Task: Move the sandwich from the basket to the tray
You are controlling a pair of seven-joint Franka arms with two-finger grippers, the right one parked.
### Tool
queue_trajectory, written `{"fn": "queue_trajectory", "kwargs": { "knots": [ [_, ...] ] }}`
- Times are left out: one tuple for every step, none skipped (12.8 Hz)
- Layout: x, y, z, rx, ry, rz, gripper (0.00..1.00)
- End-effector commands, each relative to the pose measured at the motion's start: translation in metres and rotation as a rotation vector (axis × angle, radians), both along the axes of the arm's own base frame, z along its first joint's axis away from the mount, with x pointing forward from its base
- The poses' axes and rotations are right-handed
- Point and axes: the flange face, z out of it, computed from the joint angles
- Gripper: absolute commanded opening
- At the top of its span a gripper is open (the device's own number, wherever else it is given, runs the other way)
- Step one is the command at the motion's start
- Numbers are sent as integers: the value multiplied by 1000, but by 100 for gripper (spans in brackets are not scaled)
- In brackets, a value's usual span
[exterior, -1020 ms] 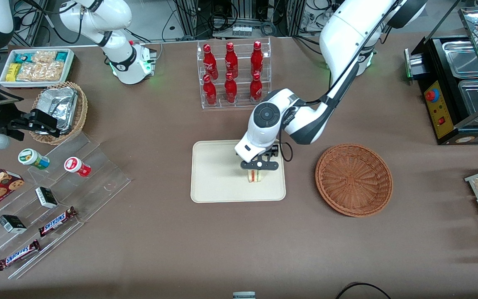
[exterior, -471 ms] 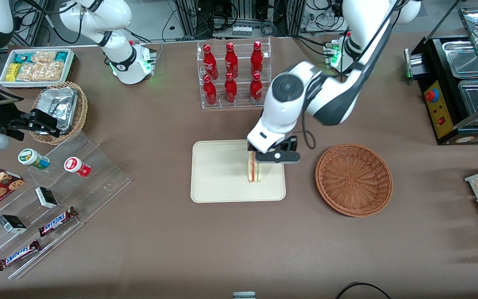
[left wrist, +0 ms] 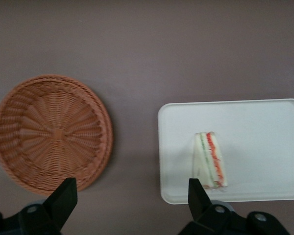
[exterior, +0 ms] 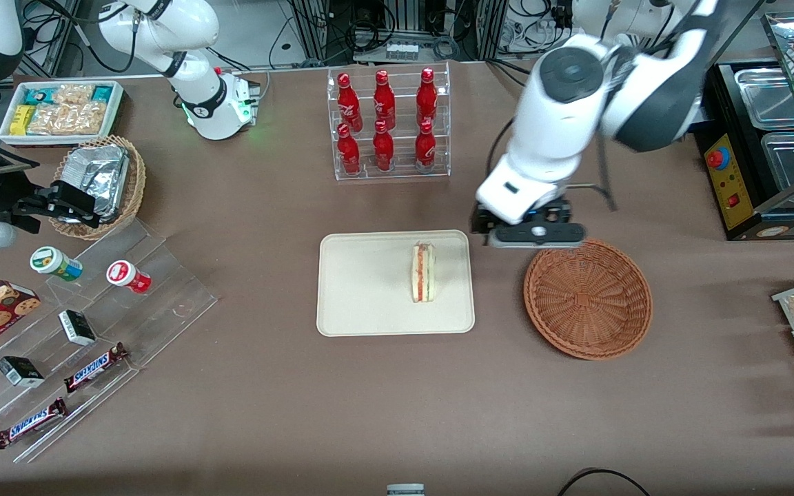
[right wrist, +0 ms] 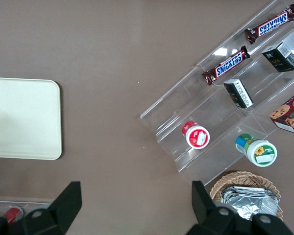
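The sandwich [exterior: 423, 272], a white-bread wedge with red and green filling along its cut edge, lies alone on the cream tray [exterior: 362, 293]. The reddish-brown wicker basket [exterior: 588, 297] beside the tray holds nothing. My gripper [exterior: 535, 235] hangs high over the table, above the gap between tray and basket and a little farther from the front camera than both. In the left wrist view the gripper [left wrist: 131, 196] is open with only bare tablecloth between its fingers. The same view shows the basket [left wrist: 51, 132], the tray [left wrist: 176, 147] and the sandwich [left wrist: 210, 160] well below.
A clear rack of red bottles [exterior: 387, 124] stands farther back than the tray. Toward the parked arm's end are a tan basket with foil [exterior: 100, 182], a white snack bin [exterior: 59, 110] and an acrylic stepped shelf [exterior: 94, 331]. A black food warmer [exterior: 762, 138] stands at the working arm's end.
The gripper has let go of the sandwich, risen and swung away from the tray toward the basket. The sandwich stays on the tray.
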Motion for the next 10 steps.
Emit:
{"fn": "queue_trajectory", "kwargs": {
  "knots": [
    [4,46,18,35,17,-24,100],
    [4,57,25,43,25,-42,100],
    [7,70,34,50,34,-49,100],
    [7,76,41,60,51,-69,100],
    [9,85,47,66,63,-73,100],
    [10,93,54,68,72,-59,100],
    [12,104,61,48,89,-33,100],
    [15,123,66,15,122,8,100],
    [18,143,74,-2,142,30,100],
    [16,157,81,2,158,13,100]
  ]
}}
